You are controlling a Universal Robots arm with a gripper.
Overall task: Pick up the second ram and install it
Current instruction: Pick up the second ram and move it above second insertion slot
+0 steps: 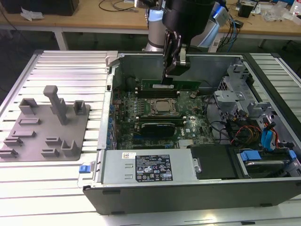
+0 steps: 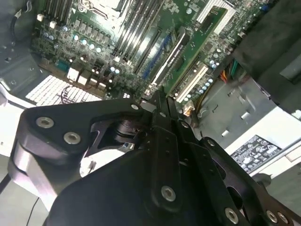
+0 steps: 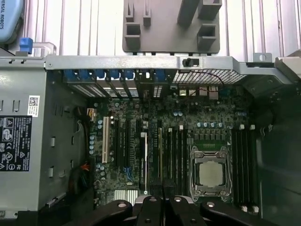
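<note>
In the upper middle of the exterior view, we see the pincer [image 1: 167, 79] reaching down into the open case [image 1: 188, 200]. It pinches the ram [image 1: 186, 85] by its top edge, which we judge leaves the contact edge free for a slot. The ram stands upright well above the socket [image 1: 162, 107]. In the second wrist view, the pincer [image 2: 160, 96] closes over the ram [image 2: 200, 35], which runs parallel with the slots [image 2: 136, 33]. In the first wrist view, the ram [image 3: 160, 160] appears edge-on beside the slots [image 3: 178, 160]. It is not yet seated.
</note>
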